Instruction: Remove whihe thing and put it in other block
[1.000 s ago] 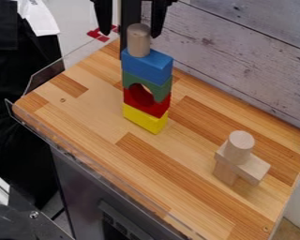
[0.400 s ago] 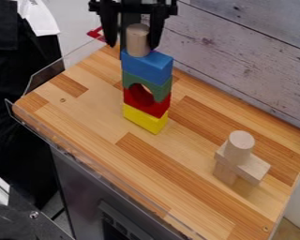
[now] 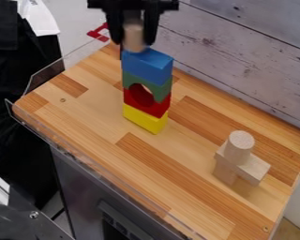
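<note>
One camera looks down at a slant from above the wooden tabletop (image 3: 84, 117), facing the plank wall (image 3: 240, 56).

tower of four blocks (image 3: 146, 89) on the table (image 3: 84, 117), left of its middle, cylinder (image 3: 134, 38) at the tower's top, second stack (image 3: 246, 166) to the right, near the table's right edge, wall (image 3: 240, 61) behind the back edge

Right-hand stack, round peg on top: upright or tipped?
Upright. The pale wooden cylinder has its round end facing up and its lower end on the flat wooden block.
</note>
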